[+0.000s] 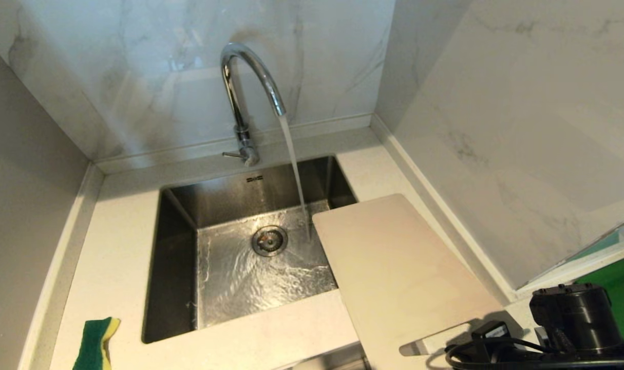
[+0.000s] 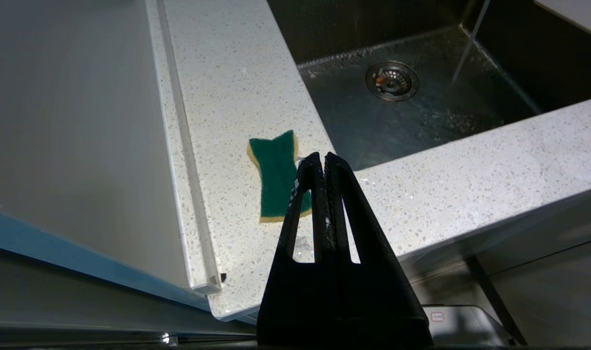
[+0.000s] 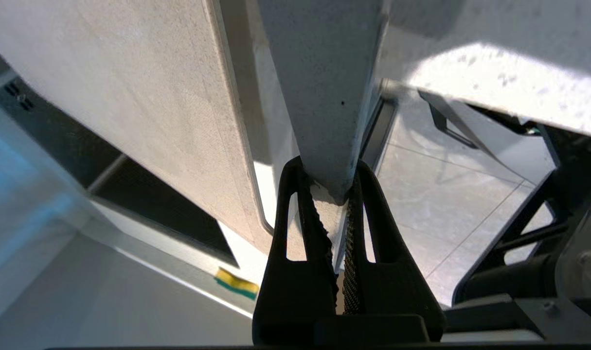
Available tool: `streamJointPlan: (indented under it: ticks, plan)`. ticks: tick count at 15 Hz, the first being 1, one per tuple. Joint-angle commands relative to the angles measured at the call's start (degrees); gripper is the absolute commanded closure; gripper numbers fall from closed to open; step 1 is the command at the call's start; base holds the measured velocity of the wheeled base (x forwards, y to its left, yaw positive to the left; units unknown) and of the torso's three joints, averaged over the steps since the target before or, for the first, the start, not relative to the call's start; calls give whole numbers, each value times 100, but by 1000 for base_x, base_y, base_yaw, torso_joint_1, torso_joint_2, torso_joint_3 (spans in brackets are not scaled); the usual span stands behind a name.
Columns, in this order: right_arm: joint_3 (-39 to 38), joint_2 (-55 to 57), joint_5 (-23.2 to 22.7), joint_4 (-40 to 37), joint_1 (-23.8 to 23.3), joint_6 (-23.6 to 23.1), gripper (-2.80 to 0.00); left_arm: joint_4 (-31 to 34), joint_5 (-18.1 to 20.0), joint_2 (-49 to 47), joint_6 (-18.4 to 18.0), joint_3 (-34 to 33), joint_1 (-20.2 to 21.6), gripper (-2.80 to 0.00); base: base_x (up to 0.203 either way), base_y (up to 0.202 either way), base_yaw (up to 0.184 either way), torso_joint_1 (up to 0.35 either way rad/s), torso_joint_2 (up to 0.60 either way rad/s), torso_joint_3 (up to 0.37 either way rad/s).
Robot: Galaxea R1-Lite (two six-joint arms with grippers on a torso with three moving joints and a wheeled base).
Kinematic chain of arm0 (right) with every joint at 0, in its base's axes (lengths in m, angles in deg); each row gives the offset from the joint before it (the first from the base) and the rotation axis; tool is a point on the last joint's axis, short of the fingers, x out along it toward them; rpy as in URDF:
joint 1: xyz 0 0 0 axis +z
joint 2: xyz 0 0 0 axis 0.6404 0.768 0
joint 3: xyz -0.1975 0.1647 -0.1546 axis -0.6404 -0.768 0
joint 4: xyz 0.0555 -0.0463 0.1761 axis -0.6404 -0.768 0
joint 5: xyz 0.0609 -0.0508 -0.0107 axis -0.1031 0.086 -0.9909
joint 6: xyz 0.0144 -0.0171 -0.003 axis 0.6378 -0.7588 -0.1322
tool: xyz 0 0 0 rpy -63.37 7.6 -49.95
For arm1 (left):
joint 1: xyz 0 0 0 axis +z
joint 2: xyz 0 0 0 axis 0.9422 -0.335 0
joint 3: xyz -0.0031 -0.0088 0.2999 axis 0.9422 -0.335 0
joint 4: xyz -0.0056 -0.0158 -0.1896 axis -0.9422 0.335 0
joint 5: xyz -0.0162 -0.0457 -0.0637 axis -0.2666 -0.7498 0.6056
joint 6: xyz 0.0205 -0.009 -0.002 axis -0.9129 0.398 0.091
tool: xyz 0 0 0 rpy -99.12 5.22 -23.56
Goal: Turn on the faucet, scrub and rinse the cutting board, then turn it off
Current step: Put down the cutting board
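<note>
Only at the wrist, right hand (image 3: 330,187) grips cutting board (image 3: 144,107).

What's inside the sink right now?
Inside the sink, water from the faucet pours down beside the round drain and spreads over the floor. The cutting board hangs over the right edge, hiding that corner.
</note>
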Motion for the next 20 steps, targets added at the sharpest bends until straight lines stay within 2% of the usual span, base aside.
streamJointPlan:
  ticks: [1, 8, 16, 17, 20]
  plan:
    - [-10, 311, 8, 40, -44, 37, 0, 2, 2, -7, -2, -9, 1, 0, 0, 0, 0, 0, 0, 0]
    - [40, 514, 37, 379, -44, 33, 0, 2, 2, -7, -2, -9, 1, 0, 0, 0, 0, 0, 0, 0]
    - [23, 470, 37, 387, -44, 42, 0, 2, 2, -7, -2, -9, 1, 0, 0, 0, 0, 0, 0, 0]
    - [23, 470, 37, 400, -44, 42, -280, 2, 2, -7, -2, -9, 1, 0, 0, 0, 0, 0, 0, 0]
    - [1, 440, 28, 387, -44, 46, -280, 2, 2, -7, -2, -9, 1, 0, 0, 0, 0, 0, 0, 0]
